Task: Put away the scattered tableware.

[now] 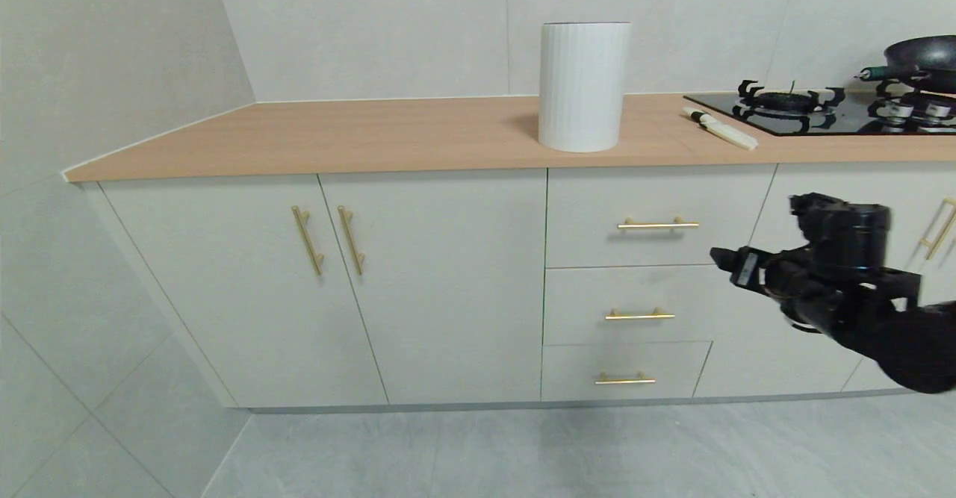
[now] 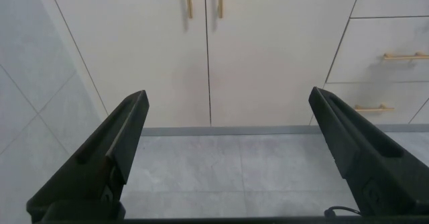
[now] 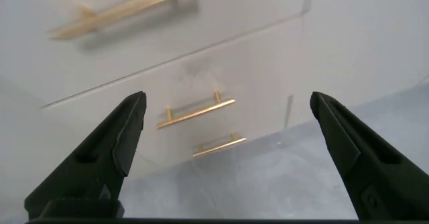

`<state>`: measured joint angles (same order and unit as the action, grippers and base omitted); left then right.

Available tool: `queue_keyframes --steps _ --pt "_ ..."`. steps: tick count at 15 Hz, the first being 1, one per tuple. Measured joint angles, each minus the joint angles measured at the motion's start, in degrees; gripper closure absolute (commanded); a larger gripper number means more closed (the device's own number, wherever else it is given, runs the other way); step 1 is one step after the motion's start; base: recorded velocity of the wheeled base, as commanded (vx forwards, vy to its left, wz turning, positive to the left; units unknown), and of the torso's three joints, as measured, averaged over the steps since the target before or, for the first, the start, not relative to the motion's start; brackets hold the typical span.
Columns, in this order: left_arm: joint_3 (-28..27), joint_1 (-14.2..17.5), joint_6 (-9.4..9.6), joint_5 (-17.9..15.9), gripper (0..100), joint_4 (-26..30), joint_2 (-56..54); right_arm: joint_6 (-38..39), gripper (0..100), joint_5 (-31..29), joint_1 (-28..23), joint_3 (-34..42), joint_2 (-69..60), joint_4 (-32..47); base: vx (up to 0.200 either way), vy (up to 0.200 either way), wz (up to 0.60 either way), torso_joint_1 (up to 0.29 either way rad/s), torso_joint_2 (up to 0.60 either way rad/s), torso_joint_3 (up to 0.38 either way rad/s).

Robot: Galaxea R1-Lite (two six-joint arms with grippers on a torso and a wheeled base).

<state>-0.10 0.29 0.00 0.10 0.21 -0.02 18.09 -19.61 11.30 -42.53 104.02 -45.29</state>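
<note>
Head view: taken facing forward and down onto the worktop (image 1: 373, 136) and the floor (image 1: 523, 453); the whole drawer stack (image 1: 635, 289) is framed from a moderate standoff. Left wrist view: aimed low, between the spread fingers of the left gripper (image 2: 228, 110), at the double doors (image 2: 268, 56) and the floor, from nearer. Right wrist view: aimed between the spread fingers of the right gripper (image 3: 228, 110), close to the drawer stack. Drawer handles (image 1: 657, 223) are shared by all three views.
</note>
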Motion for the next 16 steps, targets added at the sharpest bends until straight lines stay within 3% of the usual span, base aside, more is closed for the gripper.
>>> queue_keyframes --steps 3,6,11,16 --pt "0.0 0.0 0.00 0.0 0 0.0 0.0 -7.0 0 -1.1 1.2 14.0 -21.7 1.2 0.000 0.000 0.00 0.000 0.00 0.000" --pt "0.0 0.0 0.00 0.0 0 0.0 0.0 -13.9 0 -4.2 1.8 21.8 -42.0 8.6 0.000 0.000 0.00 0.000 0.00 0.000" --pt "0.0 0.0 0.00 0.0 0 0.0 0.0 -19.2 0 -8.4 -2.5 22.1 -73.5 40.7 0.000 0.000 0.00 0.000 0.00 0.000" --pt "0.0 0.0 0.00 0.0 0 0.0 0.0 -25.1 0 -8.0 -9.7 20.5 -96.7 57.1 0.000 0.000 0.00 0.000 0.00 0.000"
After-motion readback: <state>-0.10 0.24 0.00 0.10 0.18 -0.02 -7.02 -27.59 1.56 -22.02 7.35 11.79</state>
